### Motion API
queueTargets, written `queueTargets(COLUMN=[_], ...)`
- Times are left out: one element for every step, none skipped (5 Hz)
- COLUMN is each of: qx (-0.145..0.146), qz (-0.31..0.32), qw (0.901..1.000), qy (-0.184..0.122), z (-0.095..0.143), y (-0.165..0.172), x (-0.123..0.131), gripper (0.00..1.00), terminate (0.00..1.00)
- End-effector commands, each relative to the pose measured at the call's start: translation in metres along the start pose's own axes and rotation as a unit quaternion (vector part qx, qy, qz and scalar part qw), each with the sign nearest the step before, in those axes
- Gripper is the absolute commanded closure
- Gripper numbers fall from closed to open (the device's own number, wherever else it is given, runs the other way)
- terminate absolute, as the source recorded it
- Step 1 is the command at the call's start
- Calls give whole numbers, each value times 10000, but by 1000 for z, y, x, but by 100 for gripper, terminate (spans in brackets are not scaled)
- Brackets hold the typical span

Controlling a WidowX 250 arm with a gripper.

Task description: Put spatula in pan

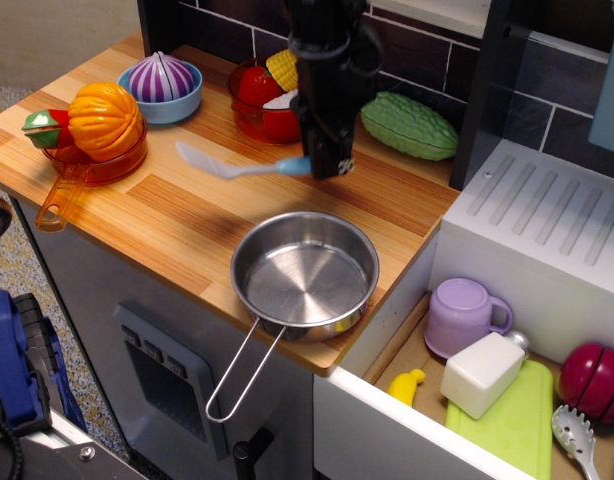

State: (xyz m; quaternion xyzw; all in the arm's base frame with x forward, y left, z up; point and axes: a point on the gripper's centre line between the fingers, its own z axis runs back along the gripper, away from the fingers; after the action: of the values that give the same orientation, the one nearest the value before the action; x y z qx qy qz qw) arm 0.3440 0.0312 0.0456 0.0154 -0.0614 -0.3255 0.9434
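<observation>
My black gripper (325, 166) is shut on the light blue handle of the spatula (232, 166). It holds the spatula in the air above the wooden counter, its pale grey head pointing left and blurred by motion. The shiny steel pan (305, 274) sits on the counter's front right corner, below and in front of the gripper. It holds nothing, and its wire loop handle (239, 372) hangs over the front edge.
A red bowl (267, 110) with toy corn and tomato stands behind the gripper. A green gourd (409, 125) lies to its right. A blue bowl with an onion (161, 85) and an orange pot with a pumpkin (99, 135) stand at the left. An open drawer (497, 385) with toys is at the lower right.
</observation>
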Motion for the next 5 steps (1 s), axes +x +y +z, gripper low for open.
queueTargets(qx=[160, 316, 392, 717, 1043], qz=[662, 1127, 1378, 1409, 1253], qw=[9973, 9922, 9887, 9868, 9862], qy=[-275, -429, -442, -349, -301], z=[36, 32, 34, 40, 41], y=[-19, -46, -65, -79, -82], x=[21, 30, 30, 21, 14], gripper=[100, 100, 100, 100, 100], terminate=[0, 0, 0, 0, 0])
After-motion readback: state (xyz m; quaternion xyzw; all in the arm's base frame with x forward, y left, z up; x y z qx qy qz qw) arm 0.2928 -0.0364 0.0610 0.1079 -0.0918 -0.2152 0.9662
